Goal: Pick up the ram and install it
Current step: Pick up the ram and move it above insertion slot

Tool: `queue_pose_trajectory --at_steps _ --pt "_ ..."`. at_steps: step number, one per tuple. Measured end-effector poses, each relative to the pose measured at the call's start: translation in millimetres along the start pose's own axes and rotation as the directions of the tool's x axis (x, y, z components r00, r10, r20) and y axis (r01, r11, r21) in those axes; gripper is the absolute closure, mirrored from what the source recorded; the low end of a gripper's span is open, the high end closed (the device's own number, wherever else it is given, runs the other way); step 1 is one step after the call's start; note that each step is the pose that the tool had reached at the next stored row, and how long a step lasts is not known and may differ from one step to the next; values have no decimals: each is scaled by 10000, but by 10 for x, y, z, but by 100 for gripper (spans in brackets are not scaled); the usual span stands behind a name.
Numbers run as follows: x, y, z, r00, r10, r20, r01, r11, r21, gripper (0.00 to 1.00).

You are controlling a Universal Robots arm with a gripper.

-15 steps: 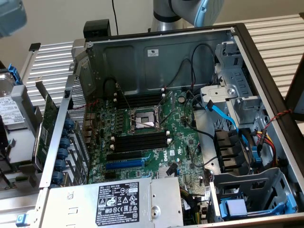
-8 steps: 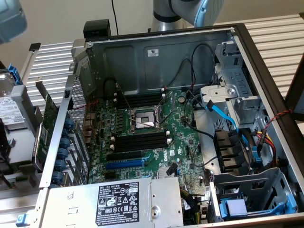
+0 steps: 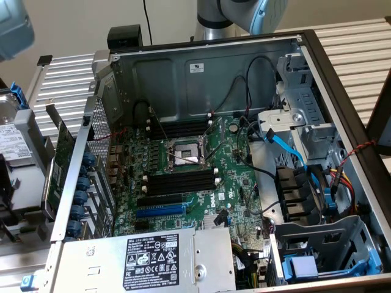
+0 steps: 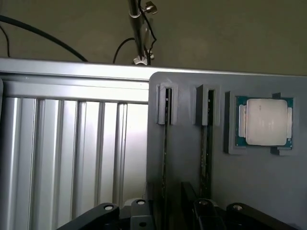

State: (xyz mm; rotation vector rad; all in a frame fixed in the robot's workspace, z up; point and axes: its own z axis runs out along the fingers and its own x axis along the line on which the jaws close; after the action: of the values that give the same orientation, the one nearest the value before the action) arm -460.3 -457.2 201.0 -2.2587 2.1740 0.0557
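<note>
In the wrist view, two thin ram sticks stand on edge in the slots of a grey holder [image 4: 192,182], one ram stick [image 4: 166,143] beside the other [image 4: 207,143]. My gripper [image 4: 172,216] hangs just over the near ends of these sticks, its black fingers [image 4: 103,214] spread apart and open, with the left stick between them. A CPU chip [image 4: 265,121] lies in a pocket of the same holder. In the exterior view the open computer case shows its motherboard [image 3: 201,195], with long black memory slots [image 3: 183,181] near the CPU socket [image 3: 183,155] and a second bank [image 3: 180,128] beyond it.
Ribbed aluminium table [image 4: 72,153] lies beside the holder. A green expansion card [image 3: 61,152] leans outside the case wall on the exterior view's left, next to a hard drive [image 3: 15,143]. The power supply [image 3: 165,256], cables [image 3: 287,149] and drive cage [image 3: 317,244] crowd the case. Part of the arm [image 3: 244,15] stands behind it.
</note>
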Motion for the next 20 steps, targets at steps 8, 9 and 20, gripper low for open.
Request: queue_pose_trajectory --at_steps 8,9,20 --pt "1 23 11 10000 83 38 -83 10000 4 84" --pt "2 23 11 9999 95 54 -95 10000 7 84" --pt "41 31 -301 9998 152 133 -152 9999 10 88"
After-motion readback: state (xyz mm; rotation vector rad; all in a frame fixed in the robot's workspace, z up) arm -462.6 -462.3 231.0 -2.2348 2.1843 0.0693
